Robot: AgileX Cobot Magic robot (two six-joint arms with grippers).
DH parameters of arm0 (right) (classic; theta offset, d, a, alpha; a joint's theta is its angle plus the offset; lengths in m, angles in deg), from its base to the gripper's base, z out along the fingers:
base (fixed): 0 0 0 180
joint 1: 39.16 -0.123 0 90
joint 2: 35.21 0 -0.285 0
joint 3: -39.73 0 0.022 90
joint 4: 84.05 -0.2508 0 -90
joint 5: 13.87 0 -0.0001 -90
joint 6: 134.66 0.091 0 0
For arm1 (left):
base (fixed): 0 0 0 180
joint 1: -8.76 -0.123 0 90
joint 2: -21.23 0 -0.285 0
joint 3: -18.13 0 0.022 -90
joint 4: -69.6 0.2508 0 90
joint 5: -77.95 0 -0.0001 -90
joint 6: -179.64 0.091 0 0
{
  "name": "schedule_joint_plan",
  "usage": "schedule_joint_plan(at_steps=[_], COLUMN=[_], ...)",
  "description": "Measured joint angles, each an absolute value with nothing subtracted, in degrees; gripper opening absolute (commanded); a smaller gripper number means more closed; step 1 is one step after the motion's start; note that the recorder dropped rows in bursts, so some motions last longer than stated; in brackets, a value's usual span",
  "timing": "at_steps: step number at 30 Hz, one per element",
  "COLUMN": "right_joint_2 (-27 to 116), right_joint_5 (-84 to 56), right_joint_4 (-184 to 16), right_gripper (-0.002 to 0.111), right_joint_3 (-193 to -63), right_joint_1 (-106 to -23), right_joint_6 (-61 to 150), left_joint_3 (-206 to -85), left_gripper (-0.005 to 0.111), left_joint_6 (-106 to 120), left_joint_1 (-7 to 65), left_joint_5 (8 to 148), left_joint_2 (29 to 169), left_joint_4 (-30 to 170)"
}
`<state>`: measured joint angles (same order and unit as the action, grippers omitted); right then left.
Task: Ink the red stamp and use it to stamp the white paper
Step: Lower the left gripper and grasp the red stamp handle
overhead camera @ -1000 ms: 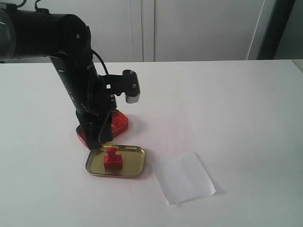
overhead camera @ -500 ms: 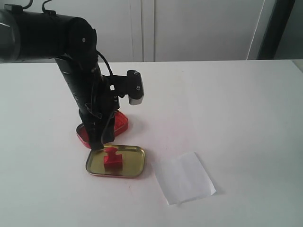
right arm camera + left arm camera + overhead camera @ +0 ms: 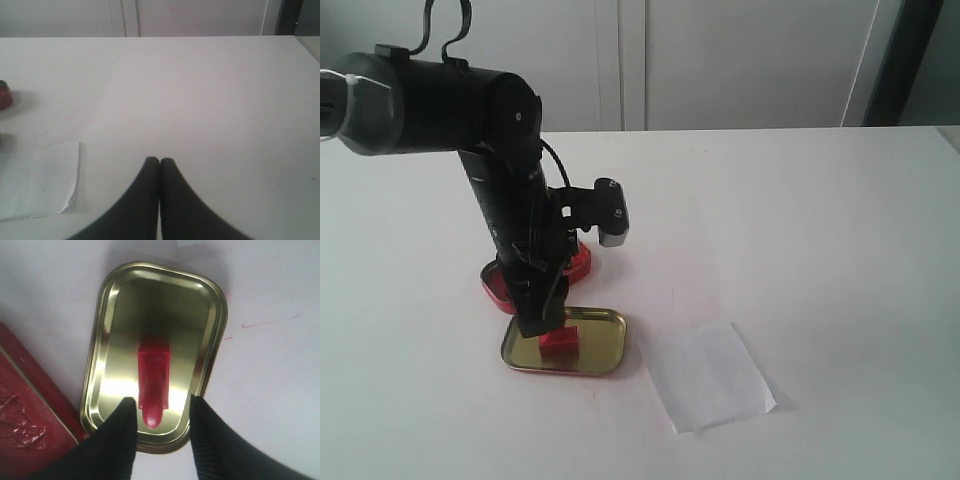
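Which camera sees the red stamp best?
The left wrist view: the small red plastic stamp sits in the gold metal tin, between the left gripper's open jaws. The exterior view shows it small, partly hidden by that gripper. The right wrist view misses it.

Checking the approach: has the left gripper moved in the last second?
Yes. The black left gripper has come down toward the shallow gold metal tin, straddling the small red plastic stamp.
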<state>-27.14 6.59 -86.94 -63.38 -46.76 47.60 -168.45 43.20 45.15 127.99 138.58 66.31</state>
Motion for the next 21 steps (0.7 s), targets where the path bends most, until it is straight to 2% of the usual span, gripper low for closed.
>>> schedule_joint_plan(at_steps=[21], right_joint_2=[-27.1], right_joint_5=[6.6], right_joint_4=[-86.9], right_gripper=[0.0], right_joint_3=[-63.4], right_joint_1=[-46.8], right_joint_6=[47.6], left_joint_3=[-168.5], left_gripper=[0.041], left_joint_6=[43.3], left_joint_1=[45.2], left_joint_5=[126.0], left_joint_2=[142.5], left_joint_4=[66.1])
